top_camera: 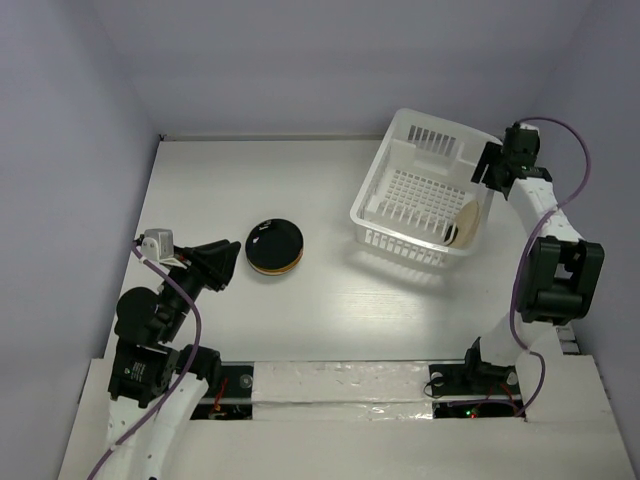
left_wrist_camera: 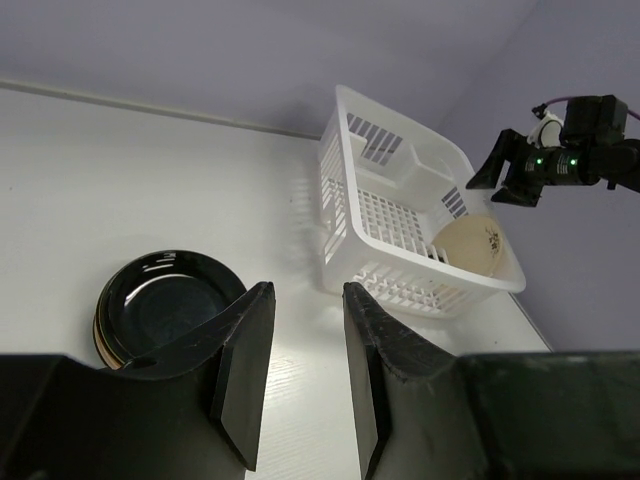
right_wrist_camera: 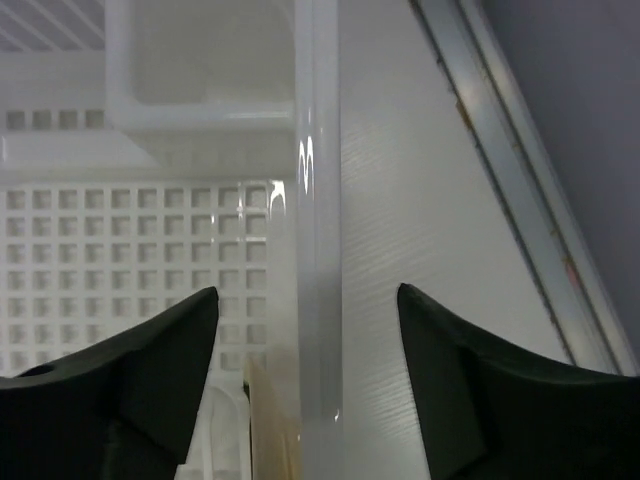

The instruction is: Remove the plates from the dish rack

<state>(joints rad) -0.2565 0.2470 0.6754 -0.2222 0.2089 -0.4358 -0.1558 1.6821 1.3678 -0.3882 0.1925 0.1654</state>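
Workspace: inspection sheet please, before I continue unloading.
Surface: white table.
Job's things: dish rack far right, one cream plate leaning inside its right wall; stack of plates, dark one on top, on table left of centre.
Clutter: nothing seen.
Grippers: left gripper empty, jaws open, near the stack; right gripper jaws open, straddling the rack's right rim.
Cables: purple cable on the left arm, another on the right.
Surroundings: lilac walls on three sides.

White shells are alternating with blocky black joint housings along the left arm (top_camera: 150, 325) and the right arm (top_camera: 560, 275). A purple cable (top_camera: 588, 160) is looping at two o'clock overhead, and a second cable (top_camera: 197, 325) is trailing at eight o'clock. The left tool (left_wrist_camera: 307, 290) and right tool (right_wrist_camera: 305, 295) are showing matte black wedge fingers.
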